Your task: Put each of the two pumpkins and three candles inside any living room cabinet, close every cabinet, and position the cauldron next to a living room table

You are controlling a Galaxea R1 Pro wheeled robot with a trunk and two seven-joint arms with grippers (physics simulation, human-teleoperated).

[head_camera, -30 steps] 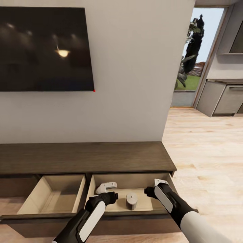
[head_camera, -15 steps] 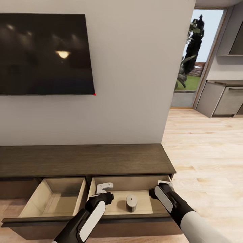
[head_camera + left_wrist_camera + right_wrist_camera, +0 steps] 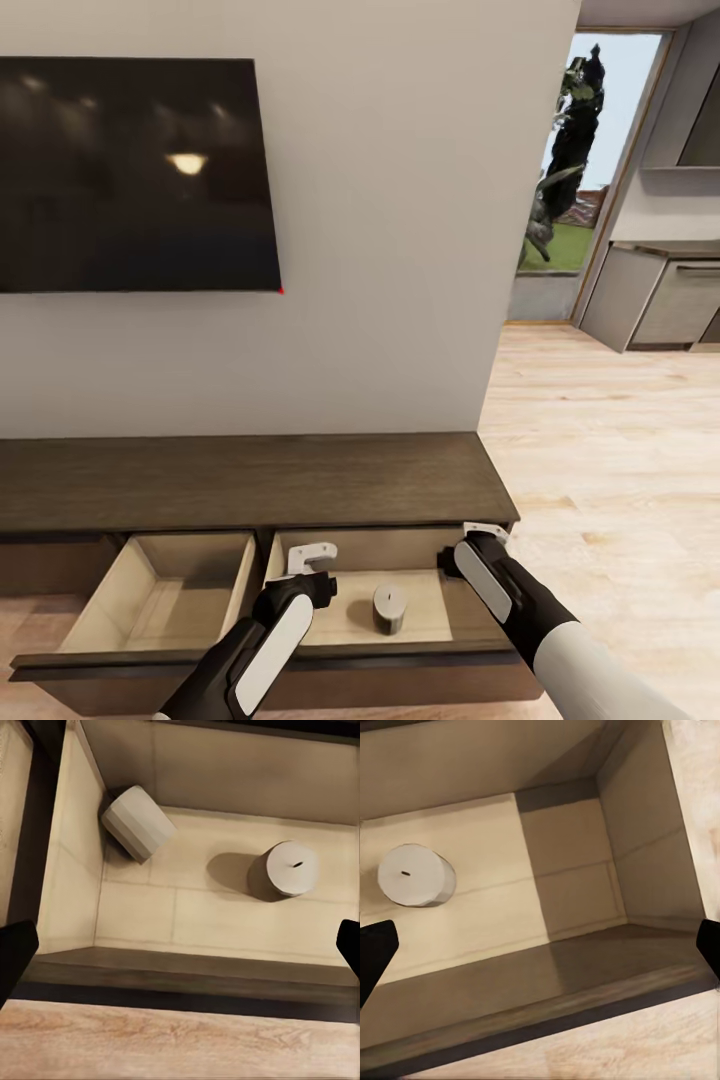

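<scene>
Left pincer (image 3: 310, 556): spread wide and grasping nothing, poised over the right-hand open drawer (image 3: 430, 622) of the cabinet (image 3: 250, 478).
Right pincer (image 3: 484, 532): likewise released, above the same drawer's 3 o'clock end.
Upright candle (image 3: 389, 608): pale grey, standing mid-drawer between the two pincers.
Toppled candle (image 3: 138, 822): lying on its side in a back corner, apart from the upright one.
Left-hand drawer (image 3: 160, 605): open.
TV (image 3: 135, 175): at 11 o'clock on the wall.
</scene>
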